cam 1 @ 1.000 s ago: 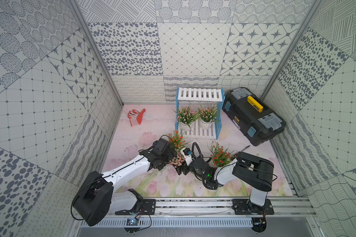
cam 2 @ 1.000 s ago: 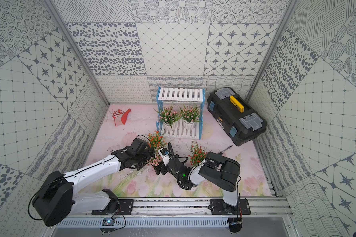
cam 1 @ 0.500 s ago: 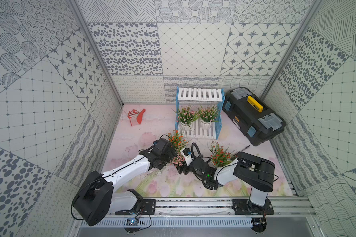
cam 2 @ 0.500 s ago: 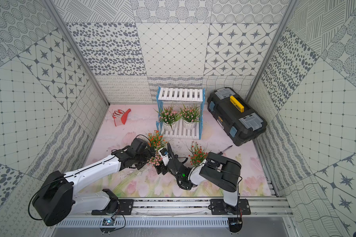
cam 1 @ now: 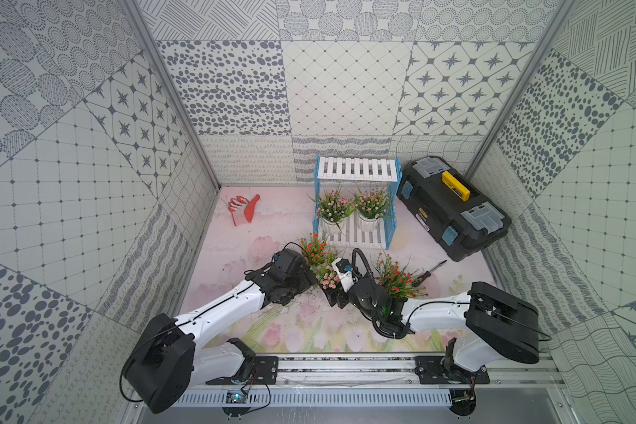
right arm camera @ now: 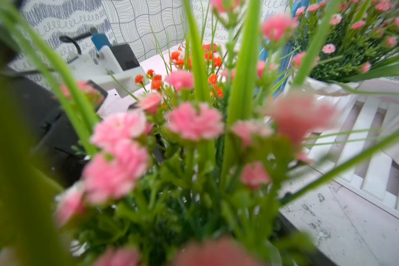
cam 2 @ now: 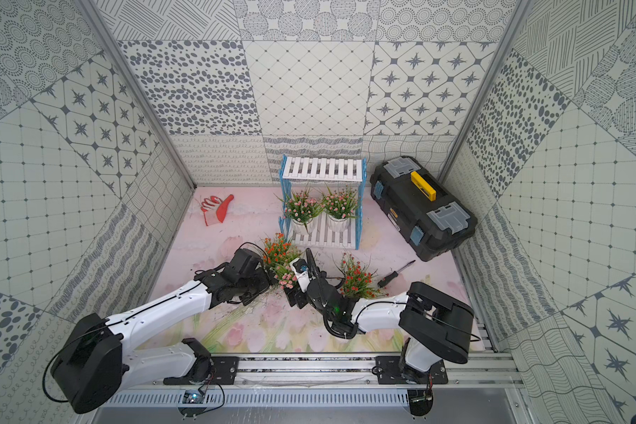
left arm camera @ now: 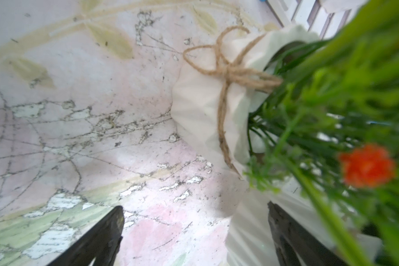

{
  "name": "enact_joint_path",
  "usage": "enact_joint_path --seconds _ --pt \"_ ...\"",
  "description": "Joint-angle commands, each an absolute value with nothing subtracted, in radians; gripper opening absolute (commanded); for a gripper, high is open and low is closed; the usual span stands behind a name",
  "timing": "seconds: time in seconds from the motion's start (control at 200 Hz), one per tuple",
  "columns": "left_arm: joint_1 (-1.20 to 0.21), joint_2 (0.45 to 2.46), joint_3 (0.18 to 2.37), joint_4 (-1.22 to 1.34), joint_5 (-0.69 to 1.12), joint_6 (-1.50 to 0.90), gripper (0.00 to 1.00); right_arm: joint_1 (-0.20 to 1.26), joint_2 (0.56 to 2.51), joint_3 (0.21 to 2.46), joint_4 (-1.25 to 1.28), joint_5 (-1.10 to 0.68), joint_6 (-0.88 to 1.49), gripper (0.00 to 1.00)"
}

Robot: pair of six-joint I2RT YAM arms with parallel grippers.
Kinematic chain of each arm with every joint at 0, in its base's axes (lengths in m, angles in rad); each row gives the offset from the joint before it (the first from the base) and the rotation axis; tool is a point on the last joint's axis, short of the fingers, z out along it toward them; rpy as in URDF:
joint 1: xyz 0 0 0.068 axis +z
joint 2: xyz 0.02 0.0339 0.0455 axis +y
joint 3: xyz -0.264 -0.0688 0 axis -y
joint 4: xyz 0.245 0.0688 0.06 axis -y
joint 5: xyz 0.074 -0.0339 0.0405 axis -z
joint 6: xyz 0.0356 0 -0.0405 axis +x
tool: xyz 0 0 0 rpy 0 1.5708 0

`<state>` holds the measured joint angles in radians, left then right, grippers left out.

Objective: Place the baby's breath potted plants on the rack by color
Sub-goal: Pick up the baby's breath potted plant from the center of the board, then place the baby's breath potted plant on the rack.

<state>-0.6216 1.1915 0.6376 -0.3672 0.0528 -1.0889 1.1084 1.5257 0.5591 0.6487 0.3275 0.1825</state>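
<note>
In the right wrist view the small artificial plant with pink flowers and green grassy leaves fills the picture as a blur. It hides its own pot and the fingers of the right gripper, so whether they grip cannot be told. In the left wrist view the orange-red flowered plant in a twine-tied white ribbed pot is blurred and cut off at the picture's edge, as are the dark fingers of the left gripper. Leaves and the right arm hide the pot of the other orange-red plant, toward the right edge of the pink floral mat.
</note>
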Motion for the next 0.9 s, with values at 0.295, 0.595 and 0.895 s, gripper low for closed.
enact_joint_path --seconds 0.295,0.595,0.895 --pt "-0.625 1.150 0.593 -0.416 0.061 -1.066 0.98 1.103 1.380 0.600 0.543 0.356 0.201 0.71" --pt "-0.624 1.123 0.567 -0.411 0.057 -1.078 0.98 1.093 1.308 0.697 0.384 0.411 0.196 0.70" --pt "-0.627 1.077 0.536 -0.422 0.053 -1.075 0.98 1.049 1.290 0.780 0.310 0.430 0.175 0.70"
